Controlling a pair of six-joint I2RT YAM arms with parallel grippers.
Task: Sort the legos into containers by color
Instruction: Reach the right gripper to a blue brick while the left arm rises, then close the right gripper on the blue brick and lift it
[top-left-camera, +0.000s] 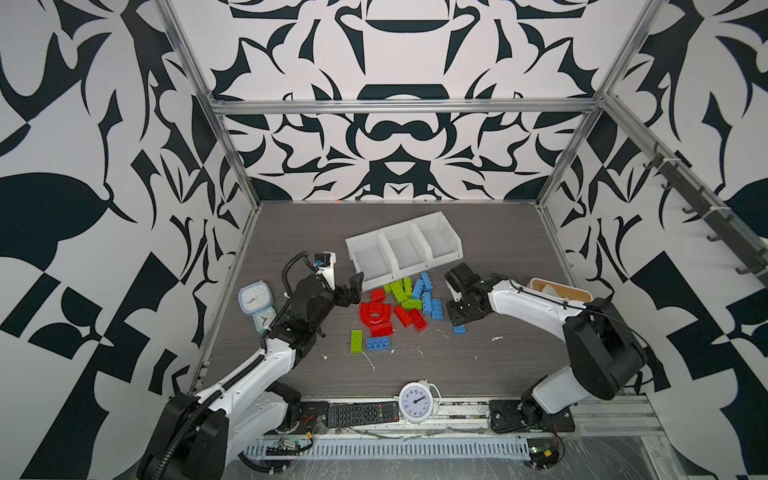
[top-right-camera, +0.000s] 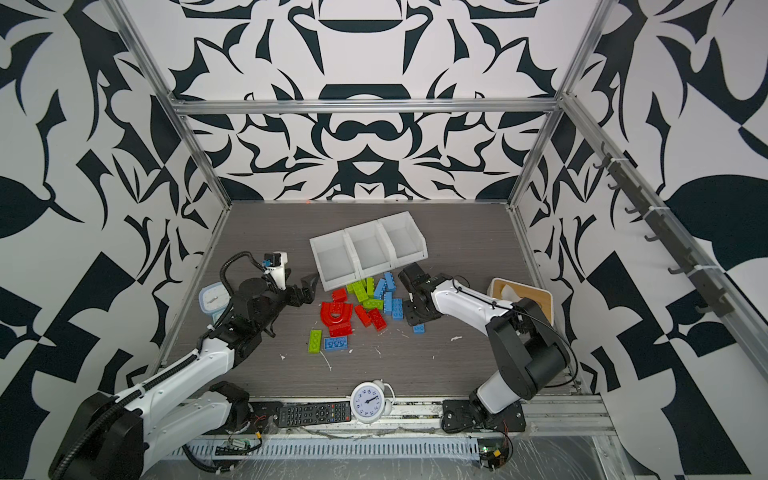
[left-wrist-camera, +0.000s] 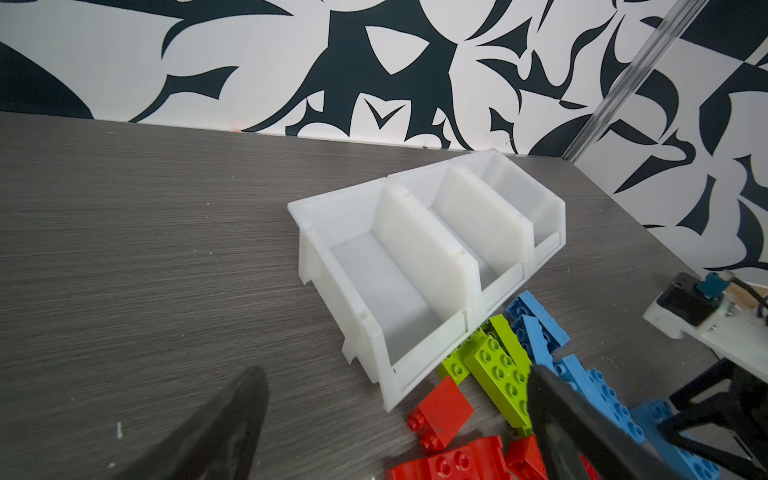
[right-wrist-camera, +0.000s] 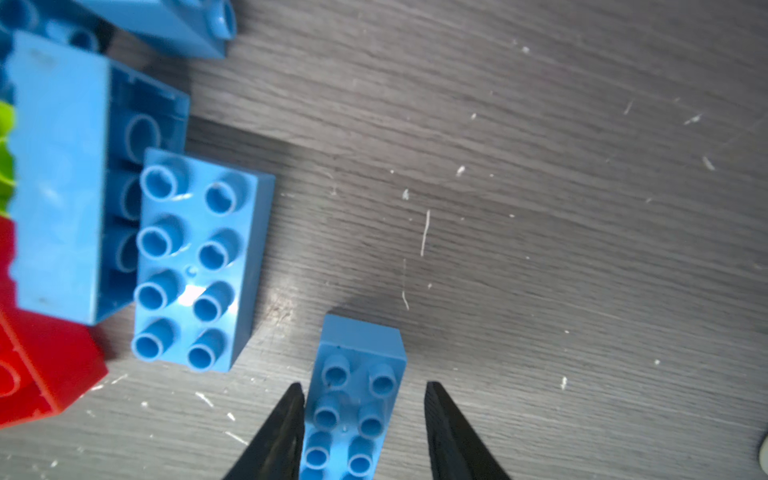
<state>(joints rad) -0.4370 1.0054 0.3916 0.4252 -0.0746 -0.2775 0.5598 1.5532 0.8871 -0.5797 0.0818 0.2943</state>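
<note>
The legos lie in a heap in front of the containers (top-left-camera: 362, 241), three joined white bins, all empty. The heap holds a red arch (top-left-camera: 375, 314), lime bricks (top-left-camera: 399, 289) and blue bricks (top-left-camera: 426, 286). A lime brick (top-left-camera: 356, 341), a blue brick (top-left-camera: 378, 343) and a small blue one (top-left-camera: 459, 329) lie apart. My right gripper (right-wrist-camera: 363, 384) points down at the heap's right edge, straddling a blue brick (right-wrist-camera: 357, 374). One finger touches it; the other stands off with a gap. My left gripper (top-left-camera: 355, 289) hovers wide open, holding nothing, by the left bin's front corner (left-wrist-camera: 390, 399).
A pale blue double clock (top-left-camera: 254, 299) stands left of the left arm. A white alarm clock (top-left-camera: 415, 401) and a black remote (top-left-camera: 361, 413) lie at the front edge. A white tissue box with a wooden lid (top-left-camera: 559, 291) sits behind the right arm.
</note>
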